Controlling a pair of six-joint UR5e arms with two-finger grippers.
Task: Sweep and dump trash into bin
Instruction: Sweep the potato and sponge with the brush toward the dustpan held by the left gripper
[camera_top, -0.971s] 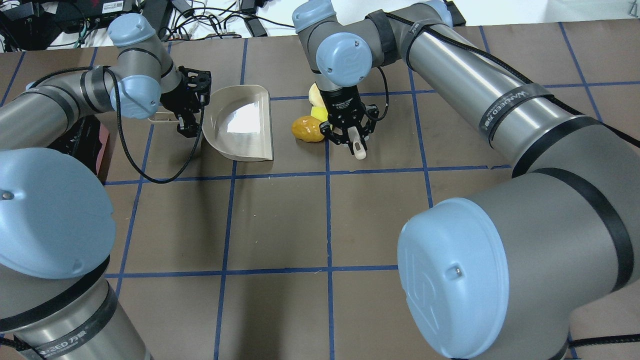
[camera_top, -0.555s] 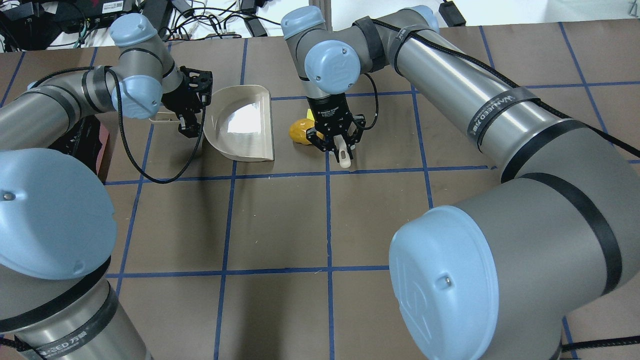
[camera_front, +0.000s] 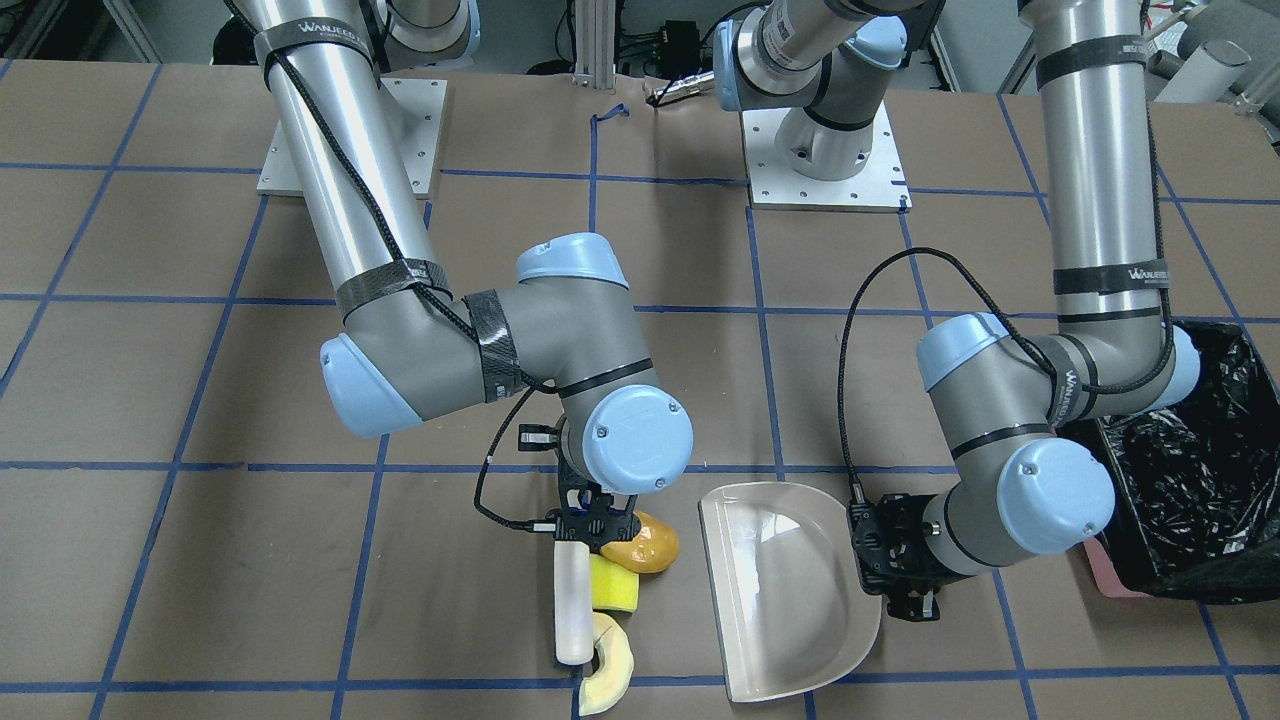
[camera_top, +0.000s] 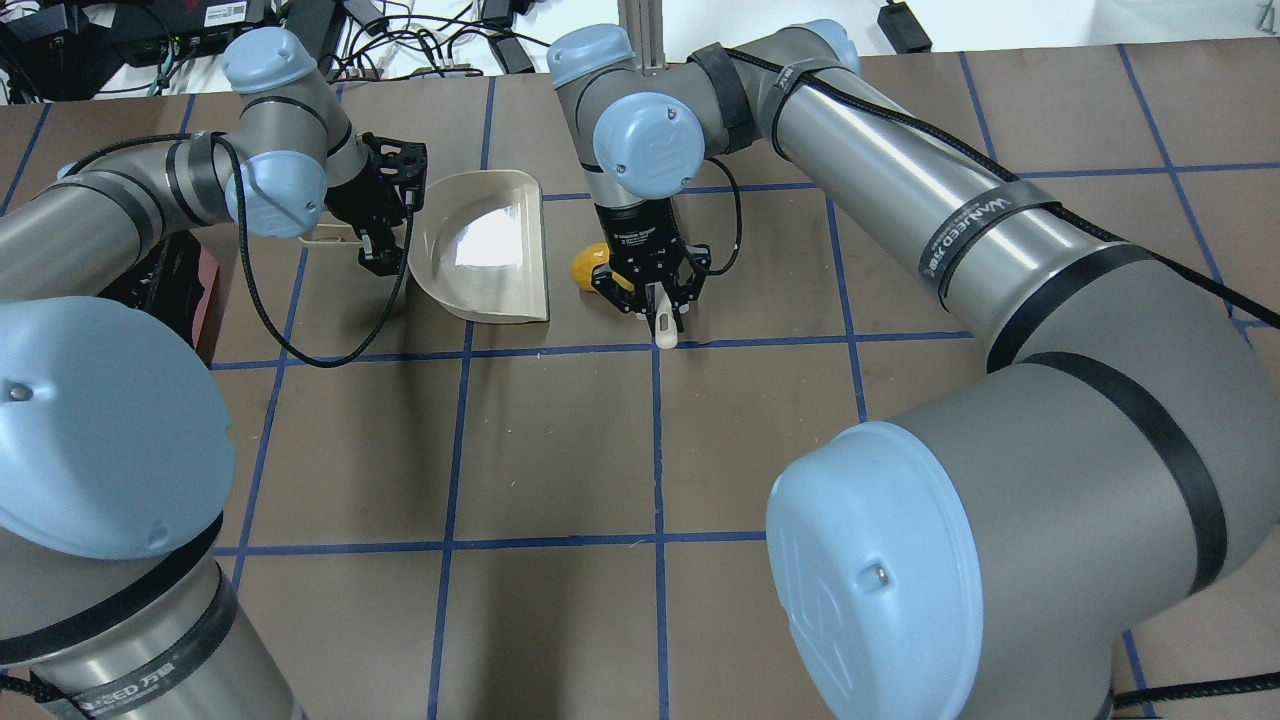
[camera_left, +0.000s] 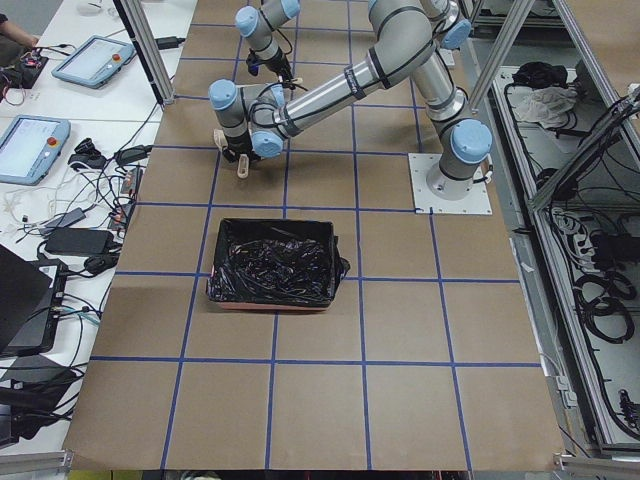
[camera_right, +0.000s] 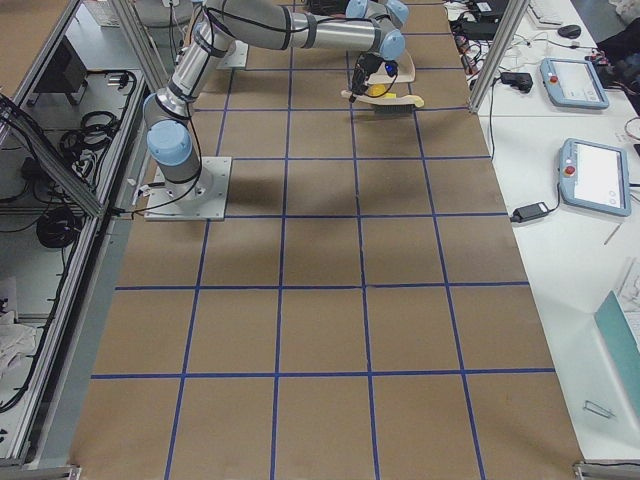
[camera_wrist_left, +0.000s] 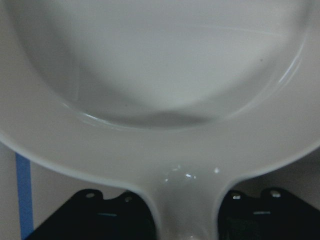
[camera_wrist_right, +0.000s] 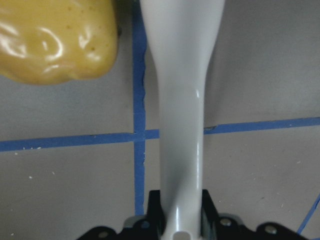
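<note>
Right gripper (camera_front: 590, 522) points down at the table in the lower centre of the front-facing view. Its jaws are closed tight on the end of a white rod-like sweeping tool (camera_front: 573, 600), and the right wrist view confirms the shaft (camera_wrist_right: 180, 125) is clamped between both fingers. The tool lies flat, running from the gripper towards the bottom of the frame. All three trash pieces sit along its dustpan-facing side. The orange-brown lump (camera_front: 640, 545) is just beside the gripper. The yellow wedge (camera_front: 612, 592) is below it, against the tool. The cream crescent (camera_front: 610, 668) curls round the tool's far tip near the bottom edge. From overhead only the lump (camera_top: 585, 268) shows, and the arm covers the other two. The beige dustpan (camera_front: 790, 590) rests on the table right of the trash, with its open straight edge facing the pieces and a narrow strip of bare table between. None of the trash is in the pan. Left gripper (camera_front: 905, 585) sits at the pan's rounded back. The left wrist view shows its jaws closed narrowly on the pan's handle (camera_wrist_left: 185, 210). The bin (camera_front: 1190, 500), lined with a black bag and showing a pink edge, stands at the right edge of the frame, beyond the left arm and well apart from the trash.
</note>
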